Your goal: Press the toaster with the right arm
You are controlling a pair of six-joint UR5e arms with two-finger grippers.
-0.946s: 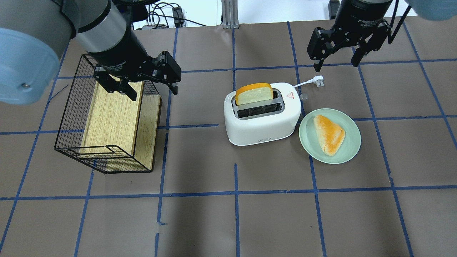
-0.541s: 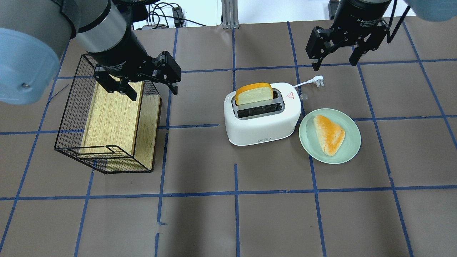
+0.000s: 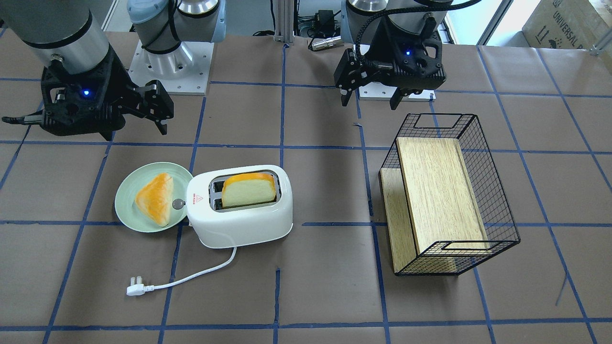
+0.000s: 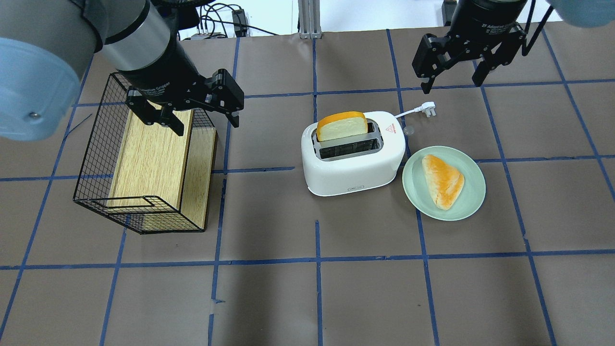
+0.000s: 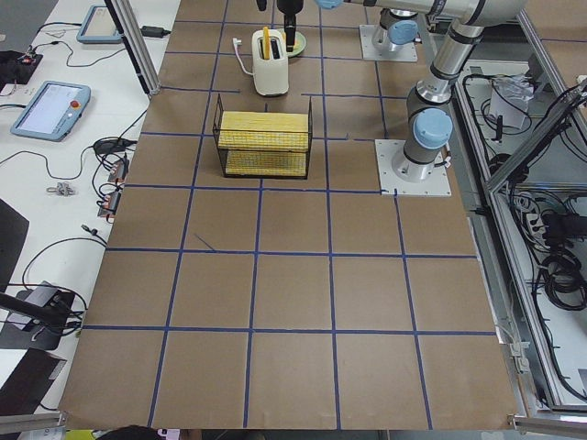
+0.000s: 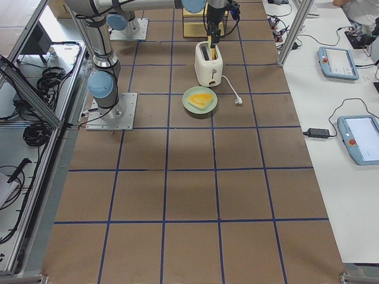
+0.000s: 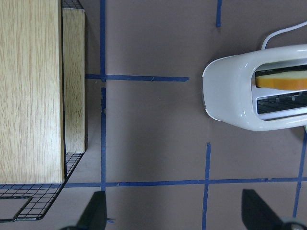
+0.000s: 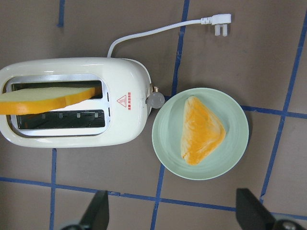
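Observation:
The white two-slot toaster (image 4: pixel 353 166) stands mid-table with an orange-crusted bread slice (image 4: pixel 342 127) upright in its far slot. Its silver knob (image 8: pixel 155 99) is on the end that faces the plate, and its cord ends in a plug (image 4: pixel 429 109). My right gripper (image 4: pixel 451 85) is open and empty, hovering high beyond the plug, to the right of and behind the toaster. In the right wrist view the toaster (image 8: pixel 124 81) lies at the upper left, above the gripper's fingers. My left gripper (image 4: pixel 206 126) is open and empty over the basket's corner.
A pale green plate (image 4: pixel 413 187) with a triangular pastry (image 4: pixel 443 180) sits right beside the toaster's knob end. A black wire basket (image 4: pixel 96 158) holding a wooden box (image 4: pixel 149 158) lies at the left. Blue tape lines grid the brown table.
My right gripper has shifted slightly toward the table's far edge. The left arm, toaster and plate have not moved.

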